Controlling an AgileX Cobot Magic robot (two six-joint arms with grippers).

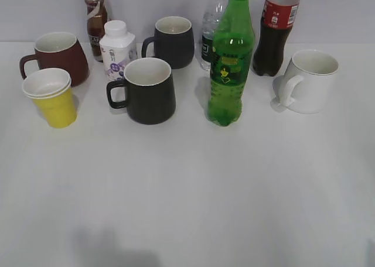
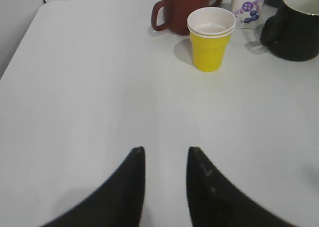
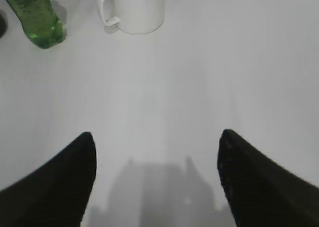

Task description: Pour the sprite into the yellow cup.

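Note:
The sprite [image 1: 229, 62], a tall green bottle with a green cap, stands upright at the table's middle right; its lower part shows in the right wrist view [image 3: 36, 15]. The yellow cup [image 1: 54, 99], white inside, stands at the left in front of a dark red mug [image 1: 58, 56]; it also shows in the left wrist view [image 2: 211, 42]. My left gripper [image 2: 165, 150] is open and empty over bare table, well short of the cup. My right gripper [image 3: 155, 135] is wide open and empty, well short of the bottle. Neither gripper shows in the exterior view.
Two black mugs [image 1: 147, 90] [image 1: 171, 41], a white mug [image 1: 309, 79], a small white milk bottle [image 1: 117, 49], a brown drink bottle [image 1: 95, 18], a clear water bottle [image 1: 212, 27] and a cola bottle [image 1: 275, 33] stand along the back. The white table [image 1: 187, 191] stretches bare in front.

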